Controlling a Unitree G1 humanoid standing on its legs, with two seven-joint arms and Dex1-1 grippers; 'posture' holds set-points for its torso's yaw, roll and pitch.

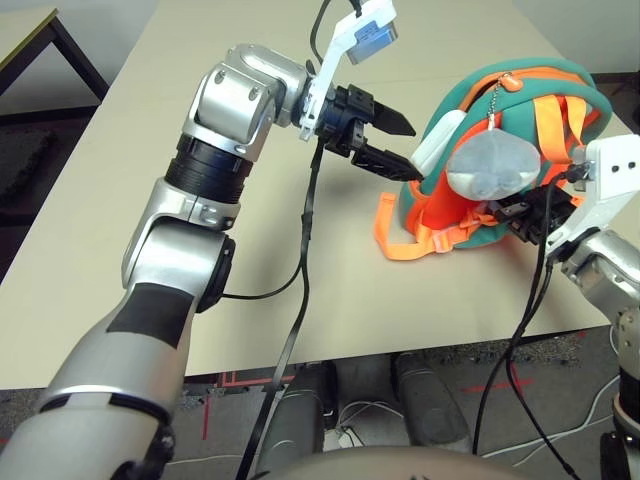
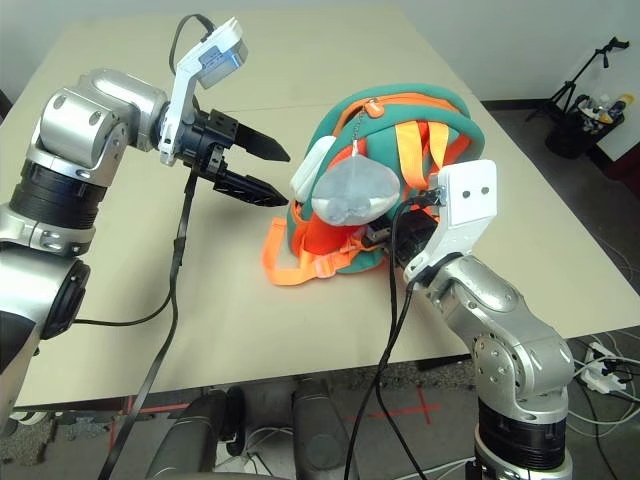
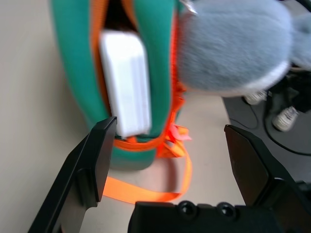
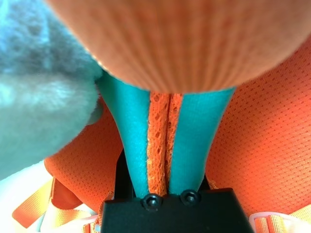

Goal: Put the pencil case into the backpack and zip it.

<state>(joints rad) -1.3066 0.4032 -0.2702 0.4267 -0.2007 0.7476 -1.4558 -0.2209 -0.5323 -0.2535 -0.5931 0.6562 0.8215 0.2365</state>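
Note:
The teal and orange backpack [image 1: 520, 88] stands on the table's right half, with its grey plush charm [image 1: 495, 165] hanging in front. The white pencil case [image 1: 437, 143] sits in the backpack's open side, one end still poking out; the left wrist view shows the pencil case [image 3: 125, 82] between teal walls. My left gripper [image 1: 414, 150] is open just left of that end and holds nothing. My right gripper [image 2: 385, 232] is pressed into the backpack's near side, shut on a teal fold with orange mesh [image 4: 160, 145].
The beige table [image 1: 150, 200] has free room to the left of and behind the backpack. Orange straps [image 1: 400, 245] trail onto the table at the bag's foot. A beige desk with dark legs [image 1: 40, 40] stands far left, and a stand with bottles [image 2: 600, 90] is on the floor at right.

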